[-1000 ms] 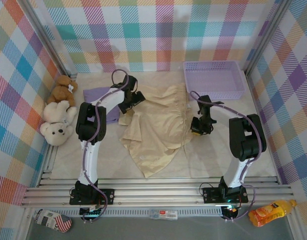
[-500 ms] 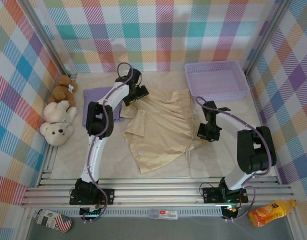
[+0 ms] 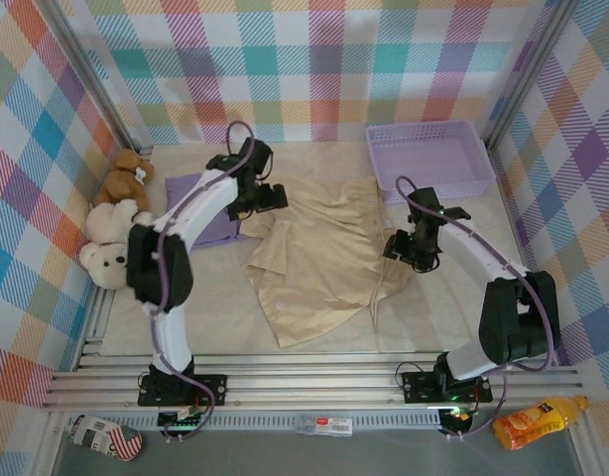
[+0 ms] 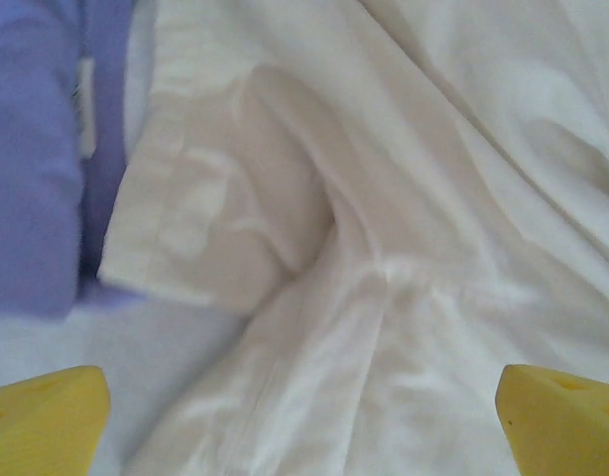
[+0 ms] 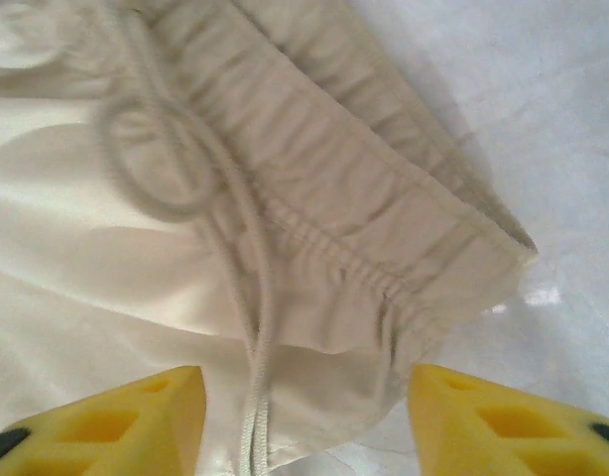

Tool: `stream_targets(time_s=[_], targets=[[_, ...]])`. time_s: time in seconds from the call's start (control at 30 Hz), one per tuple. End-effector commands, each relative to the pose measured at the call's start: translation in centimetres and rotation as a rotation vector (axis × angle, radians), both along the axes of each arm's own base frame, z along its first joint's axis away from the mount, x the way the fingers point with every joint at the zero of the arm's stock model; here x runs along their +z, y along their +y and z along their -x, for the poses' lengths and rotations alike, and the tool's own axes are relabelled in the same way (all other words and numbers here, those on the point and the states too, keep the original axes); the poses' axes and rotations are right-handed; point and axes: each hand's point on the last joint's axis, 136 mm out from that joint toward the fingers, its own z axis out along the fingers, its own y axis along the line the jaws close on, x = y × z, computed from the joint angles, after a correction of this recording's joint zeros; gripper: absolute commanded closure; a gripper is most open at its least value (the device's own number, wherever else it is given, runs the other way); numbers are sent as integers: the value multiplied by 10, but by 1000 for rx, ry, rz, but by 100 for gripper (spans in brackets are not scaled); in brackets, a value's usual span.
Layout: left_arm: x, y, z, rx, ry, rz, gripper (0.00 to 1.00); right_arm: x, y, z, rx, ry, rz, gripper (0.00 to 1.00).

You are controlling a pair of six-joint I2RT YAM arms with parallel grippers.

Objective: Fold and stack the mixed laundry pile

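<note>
Lying spread across the middle of the table [image 3: 215, 297], the cream garment [image 3: 319, 258] runs its long axis on a diagonal, from the far right near the basket [image 3: 424, 159] down to a narrow end pointing at the near left. Its gathered waistband [image 5: 364, 198] and drawstring [image 5: 247, 288] sit at the right edge, directly beneath the right gripper [image 3: 402, 248], whose yellow fingers stand wide apart with nothing pinched. The left gripper [image 3: 270, 196] hovers over a hemmed flap at the garment's far left corner, jaws likewise spread wide and empty. Just left of that flap lies the purple shirt [image 3: 185, 188], partly under the left arm and touching the cream cloth.
</note>
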Motion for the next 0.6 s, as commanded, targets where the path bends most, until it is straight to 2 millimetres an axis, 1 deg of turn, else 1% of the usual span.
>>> stream_targets(time_s=[0.0, 0.07, 0.1, 0.13, 0.17, 0.23, 0.3, 0.33, 0.37, 0.43, 0.53, 0.57], targets=[[-28, 0, 35, 135, 60, 126, 8, -9, 7, 11, 26, 39, -25, 40], [-46, -6, 49, 194, 61, 200, 21, -22, 11, 16, 23, 71, -40, 40], [-55, -8, 55, 229, 69, 228, 32, -28, 13, 17, 22, 84, -45, 40], [-61, -13, 57, 252, 66, 262, 42, -35, 15, 19, 22, 103, -50, 40], [-68, -14, 60, 267, 68, 271, 48, -40, 17, 20, 22, 117, -54, 40], [-78, -16, 62, 274, 51, 238, 51, -51, 22, 20, 24, 139, -67, 40], [-85, -19, 61, 248, 44, 191, 51, -61, 23, 22, 17, 164, -67, 42], [-88, -22, 60, 225, 42, 164, 50, -67, 21, 24, 9, 183, -51, 46], [-89, -26, 59, 195, 36, 137, 48, -72, 16, 26, -5, 200, -29, 47], [-89, -33, 60, 107, 19, 23, 38, -79, 7, 30, -29, 232, 9, 49], [-86, -48, 65, -55, -14, -150, 29, -82, 5, 31, -34, 239, 7, 49], [-85, -52, 67, -95, -22, -189, 28, -82, 5, 31, -37, 238, 7, 49]])
